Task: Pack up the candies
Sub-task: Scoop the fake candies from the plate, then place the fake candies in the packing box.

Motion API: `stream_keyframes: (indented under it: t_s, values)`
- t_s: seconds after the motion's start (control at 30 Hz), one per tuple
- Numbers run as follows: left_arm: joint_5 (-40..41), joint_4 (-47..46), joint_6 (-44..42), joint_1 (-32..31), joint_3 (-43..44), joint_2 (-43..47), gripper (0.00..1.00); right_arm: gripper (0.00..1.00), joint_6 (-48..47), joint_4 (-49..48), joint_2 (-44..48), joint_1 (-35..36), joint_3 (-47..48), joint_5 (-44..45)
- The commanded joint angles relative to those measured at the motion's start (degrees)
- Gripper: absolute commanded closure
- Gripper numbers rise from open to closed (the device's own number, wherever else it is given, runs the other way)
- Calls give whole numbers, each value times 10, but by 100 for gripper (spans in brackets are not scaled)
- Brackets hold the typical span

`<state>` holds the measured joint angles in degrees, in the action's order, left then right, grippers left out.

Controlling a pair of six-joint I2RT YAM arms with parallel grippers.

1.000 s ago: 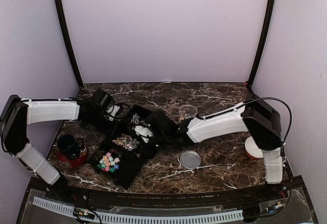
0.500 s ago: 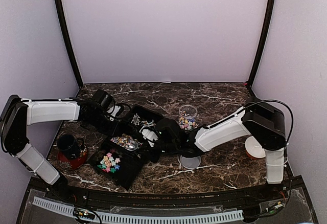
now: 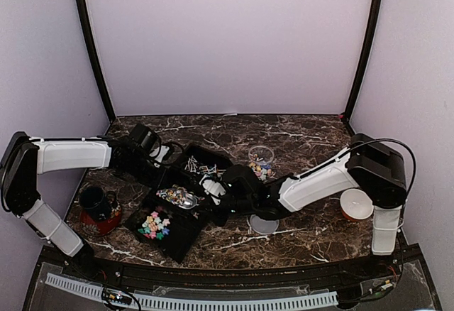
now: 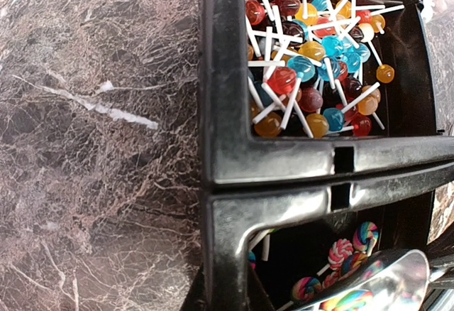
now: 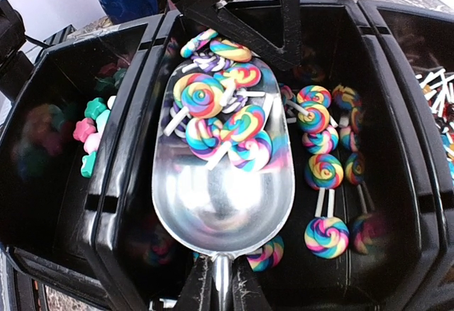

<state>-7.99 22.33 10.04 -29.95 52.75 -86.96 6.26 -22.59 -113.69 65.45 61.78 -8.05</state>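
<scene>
Locate the candies first. A load of rainbow-swirl lollipop candies lies in the bowl of the polished metal scoop. More of the same swirl candies lie loose on the floor of the middle compartment of the black plastic three-compartment tray.

The compartment nearest the arm bases holds the small star-shaped candies in pink, green, yellow and orange. The far compartment holds the small ball lollipops on white sticks, in red, blue and orange.

Note that the right hand is pinching the scoop's narrow handle between its fingers. The scoop's bowl sits over the middle compartment, against the wall shared with the star-candy compartment.

The left hand is at the tray's far left side, and its fingers are nearly closed. They pinch the tray's rim.

The small clear glass jar, with mixed-colour candies in it, stands on the dark marble table just beyond the right arm. Its round lid lies flat on the near side of that arm. A dark blue mug stands left of the tray.
</scene>
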Motion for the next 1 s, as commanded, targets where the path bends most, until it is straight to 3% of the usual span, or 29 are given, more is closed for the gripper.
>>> stream_keyframes:
  t_s: [0.0, 0.97]
  values:
    - [-42, -41, 24, 0, 23, 41, 100, 100, -14, -20, 39, 5, -16, 27]
    - [-41, -40, 24, 0, 22, 41, 100, 100, -30, -40, 165, -9, -109, 79]
